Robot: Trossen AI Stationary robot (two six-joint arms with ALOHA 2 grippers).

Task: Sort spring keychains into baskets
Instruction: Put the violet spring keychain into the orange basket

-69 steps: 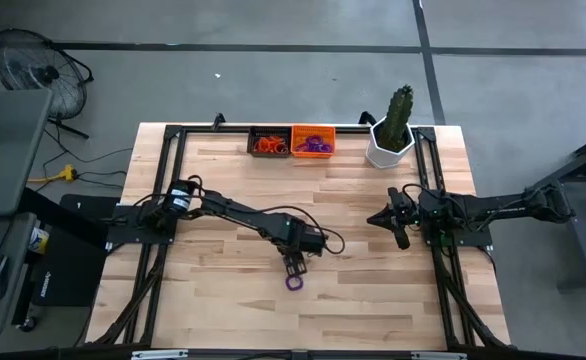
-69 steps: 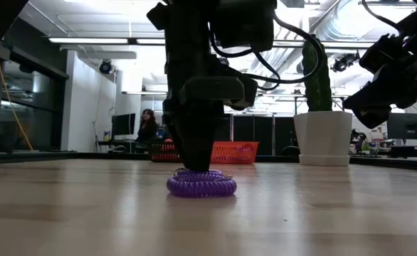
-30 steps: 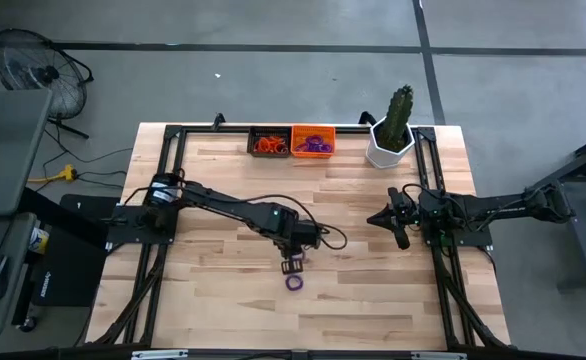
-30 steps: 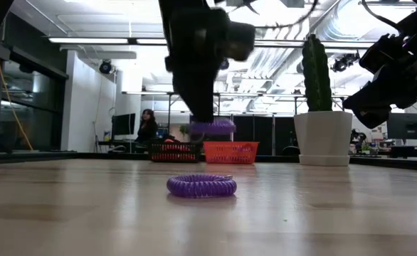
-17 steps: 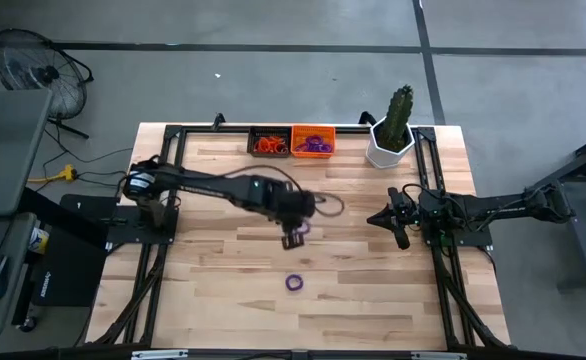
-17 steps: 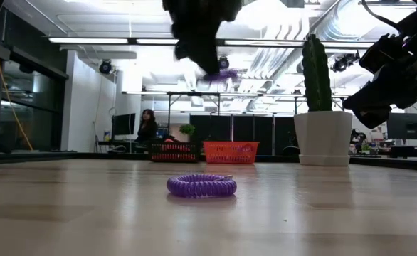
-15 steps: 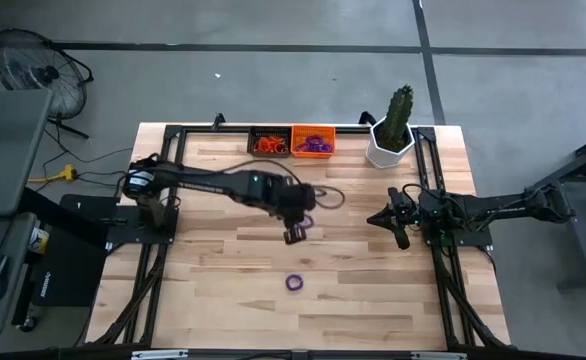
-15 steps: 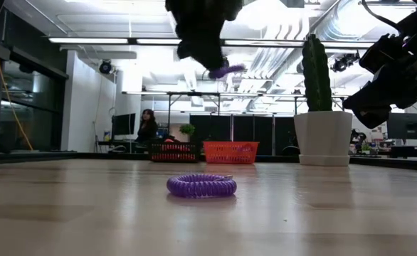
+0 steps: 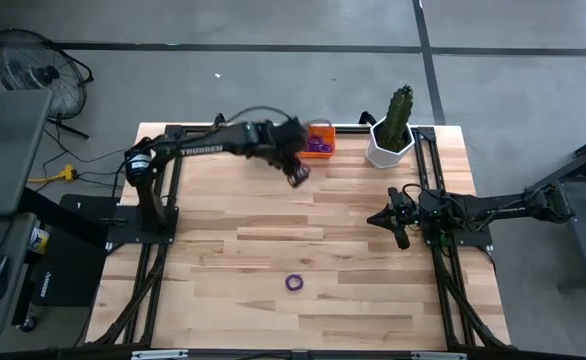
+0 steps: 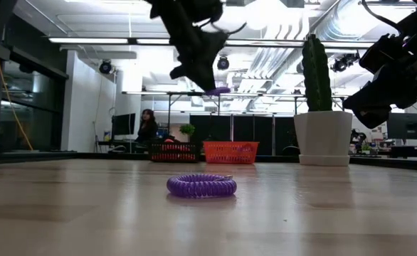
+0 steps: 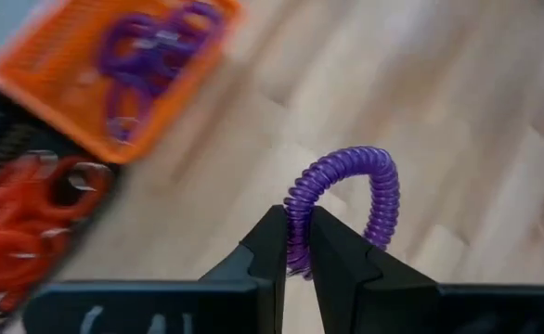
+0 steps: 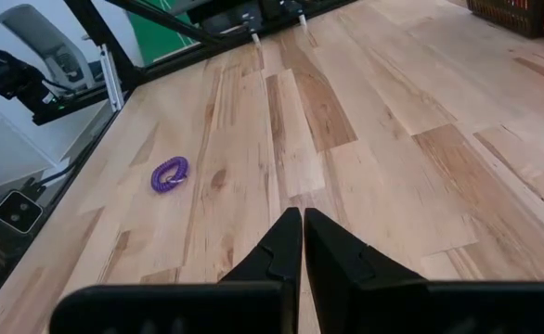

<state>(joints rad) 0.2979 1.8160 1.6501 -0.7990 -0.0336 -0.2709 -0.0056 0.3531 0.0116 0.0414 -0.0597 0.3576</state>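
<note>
**Purple coil pinched, carried beside the baskets**

The table [image 9: 223, 230] bears the orange basket [image 11: 96, 102] and black basket [image 11: 12, 223] at its far edge. The left gripper [image 11: 296, 243] hangs above the wood just beside them, fingers clamped on a purple keychain [image 11: 365, 186] — its loop arches out past the fingertips. The right gripper [image 12: 302, 243] waits at the right side, fingers together. Another purple keychain [image 9: 294, 283] lies alone on the near boards.

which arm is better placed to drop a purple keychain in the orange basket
Left. Its hand is shut on a purple coiled plastic keychain beside the bright orange mesh basket; the right hand waits shut, farther away.
</note>
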